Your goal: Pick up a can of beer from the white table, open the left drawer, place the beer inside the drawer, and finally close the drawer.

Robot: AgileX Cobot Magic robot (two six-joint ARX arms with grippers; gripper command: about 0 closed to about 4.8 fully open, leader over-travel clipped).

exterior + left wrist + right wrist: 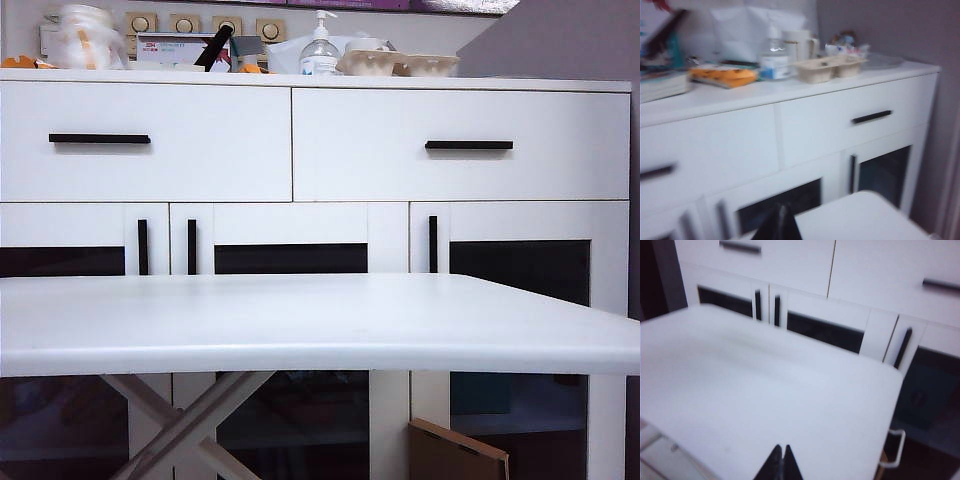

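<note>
Overhead, left hand (777, 226) and right hand (782, 464) pinched together, empty; no legible labels.

Both grippers (777, 225) (782, 465) raised, jaws together.

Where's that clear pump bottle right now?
In the exterior view the pump bottle stands on top of the white cabinet, right of centre, just left of the egg cartons.
</note>
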